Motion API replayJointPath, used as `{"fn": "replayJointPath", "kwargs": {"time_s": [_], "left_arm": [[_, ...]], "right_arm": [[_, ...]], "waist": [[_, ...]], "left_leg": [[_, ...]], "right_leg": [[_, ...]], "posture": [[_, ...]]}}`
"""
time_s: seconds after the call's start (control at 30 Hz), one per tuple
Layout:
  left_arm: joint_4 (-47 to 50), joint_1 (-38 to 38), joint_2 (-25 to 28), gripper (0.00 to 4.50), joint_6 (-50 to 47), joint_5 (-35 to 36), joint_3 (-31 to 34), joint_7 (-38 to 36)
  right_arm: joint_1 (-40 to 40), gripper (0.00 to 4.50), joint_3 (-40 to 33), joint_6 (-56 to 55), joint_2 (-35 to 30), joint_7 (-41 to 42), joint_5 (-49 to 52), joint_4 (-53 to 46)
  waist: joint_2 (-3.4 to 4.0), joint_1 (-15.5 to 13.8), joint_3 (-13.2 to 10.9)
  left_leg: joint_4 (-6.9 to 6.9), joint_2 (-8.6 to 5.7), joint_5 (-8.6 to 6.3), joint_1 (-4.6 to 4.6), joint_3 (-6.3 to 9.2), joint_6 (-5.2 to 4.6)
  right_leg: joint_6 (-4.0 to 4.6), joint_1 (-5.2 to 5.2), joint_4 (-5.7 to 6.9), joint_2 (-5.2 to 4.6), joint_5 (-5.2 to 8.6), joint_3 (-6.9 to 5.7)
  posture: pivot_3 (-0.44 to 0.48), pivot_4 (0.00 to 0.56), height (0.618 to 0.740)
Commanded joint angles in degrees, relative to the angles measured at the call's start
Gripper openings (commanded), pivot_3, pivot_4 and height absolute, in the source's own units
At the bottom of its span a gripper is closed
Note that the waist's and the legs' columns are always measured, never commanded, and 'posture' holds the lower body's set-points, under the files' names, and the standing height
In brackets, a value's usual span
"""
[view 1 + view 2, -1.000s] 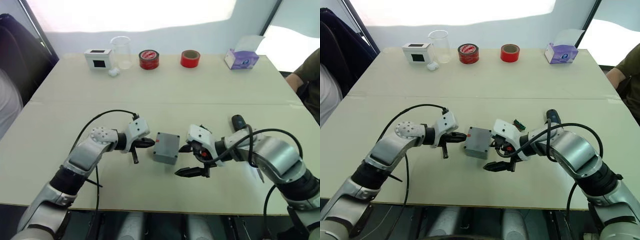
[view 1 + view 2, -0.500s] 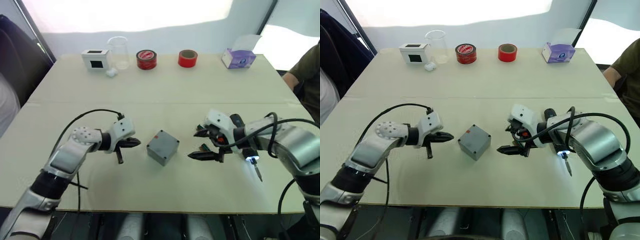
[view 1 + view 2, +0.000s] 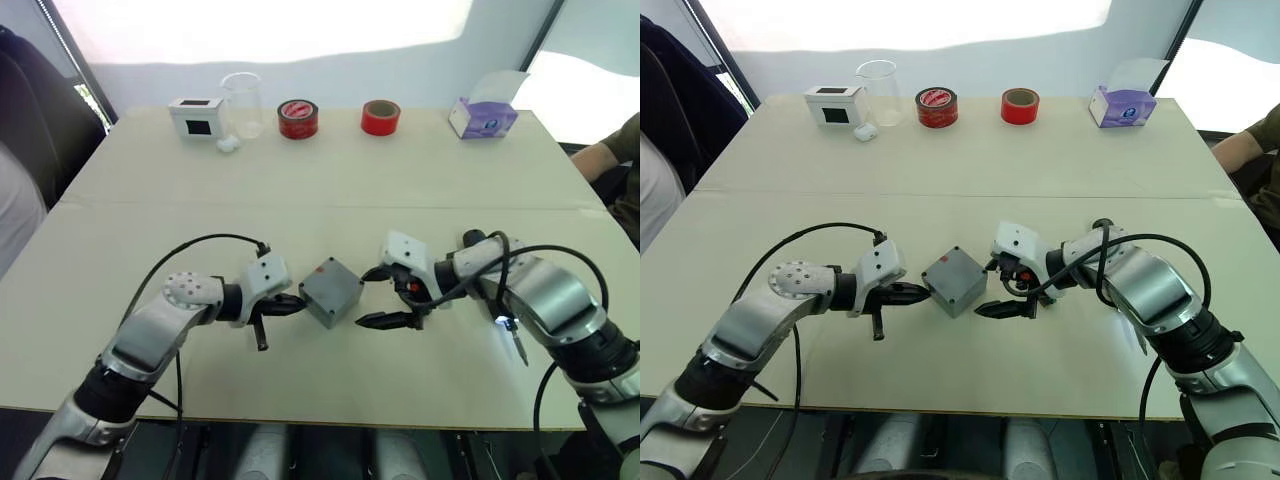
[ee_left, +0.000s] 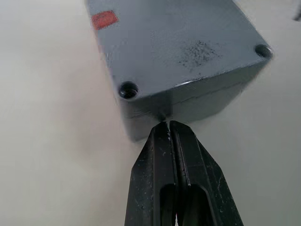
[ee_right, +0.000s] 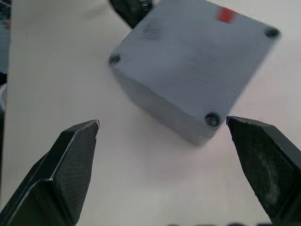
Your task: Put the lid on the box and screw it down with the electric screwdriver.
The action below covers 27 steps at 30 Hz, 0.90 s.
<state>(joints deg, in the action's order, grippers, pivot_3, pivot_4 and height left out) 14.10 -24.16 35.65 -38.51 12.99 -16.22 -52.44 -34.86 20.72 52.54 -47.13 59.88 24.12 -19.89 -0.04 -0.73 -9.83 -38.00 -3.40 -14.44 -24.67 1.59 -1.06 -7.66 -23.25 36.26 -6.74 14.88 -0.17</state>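
Right then, the box (image 3: 331, 291) sat on the table (image 3: 330, 180) between the two arms, turned corner-on, and the lid (image 4: 178, 52) looked already seated on it, a dark screw hole at each visible corner and a thin seam below the top. The left gripper (image 3: 290, 305) had its two fingers pressed together, tips right up against the box's near corner at that seam, more a nudge or a brace than a grasp. The right gripper (image 3: 385, 297) was spread wide, one finger close beside a corner of the box, the other well apart from it, holding nothing.

By my read, the step in hand was squaring up and steadying the closed box, with the screwing not begun. The electric screwdriver (image 3: 503, 300) lay on the table beside the right forearm, its tip light glowing. Next, the right gripper would need to go to that tool and take it, while the left pinned the box from sliding.

Hard to call: whether screws sat in those holes, the recesses were too dark. The screwdriver's body was largely hidden behind the right arm and its cable.
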Motion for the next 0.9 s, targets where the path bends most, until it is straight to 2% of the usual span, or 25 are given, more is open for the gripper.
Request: {"fn": "replayJointPath", "kwargs": {"time_s": [0.03,0.5,0.63,0.77,0.9], "left_arm": [[-1.66,-2.74,-1.50,0.00,2.97,-0.96,0.41,1.00],[-2.60,-4.08,-1.78,0.00,3.84,-1.06,0.33,-0.56],[-1.69,-3.51,0.73,0.00,3.37,-0.19,3.29,-1.06],[1.32,-2.20,3.08,0.00,0.10,5.10,8.59,-2.82],[4.61,-1.61,4.92,0.00,-3.28,10.53,12.70,-4.69]], "right_arm": [[0.31,4.47,-1.32,1.19,0.79,-0.07,1.60,-2.92],[3.14,4.47,-5.05,5.72,0.27,-3.91,2.71,-6.51],[4.11,4.47,-12.77,7.36,-1.85,-4.13,5.58,-6.10],[5.64,4.47,-22.94,8.97,-2.14,-5.52,9.40,-2.57],[6.74,4.47,-26.35,4.97,-1.26,-9.46,6.36,4.65]], "waist": [[0.00,0.04,0.00],[0.00,-0.01,0.00],[0.00,-0.02,0.00],[0.00,0.05,0.00],[0.00,-0.03,0.00]], "left_leg": [[0.00,0.00,0.00,0.00,0.00,0.00],[0.00,0.00,0.00,0.00,0.01,0.01],[0.00,0.00,0.00,0.00,0.01,0.01],[0.01,0.01,0.00,0.00,0.02,0.00],[0.02,0.02,0.00,0.00,0.01,0.01]], "right_leg": [[0.00,-0.01,0.00,0.00,0.00,0.00],[0.00,-0.02,0.00,-0.01,0.00,0.01],[0.00,-0.01,0.00,-0.01,0.00,0.01],[0.00,-0.03,0.00,-0.01,0.00,0.01],[0.00,-0.01,-0.01,-0.03,0.00,0.01]], "posture": [[0.000,0.150,0.740],[0.000,0.150,0.740],[0.000,0.150,0.740],[0.000,0.150,0.740],[0.000,0.150,0.740]]}}
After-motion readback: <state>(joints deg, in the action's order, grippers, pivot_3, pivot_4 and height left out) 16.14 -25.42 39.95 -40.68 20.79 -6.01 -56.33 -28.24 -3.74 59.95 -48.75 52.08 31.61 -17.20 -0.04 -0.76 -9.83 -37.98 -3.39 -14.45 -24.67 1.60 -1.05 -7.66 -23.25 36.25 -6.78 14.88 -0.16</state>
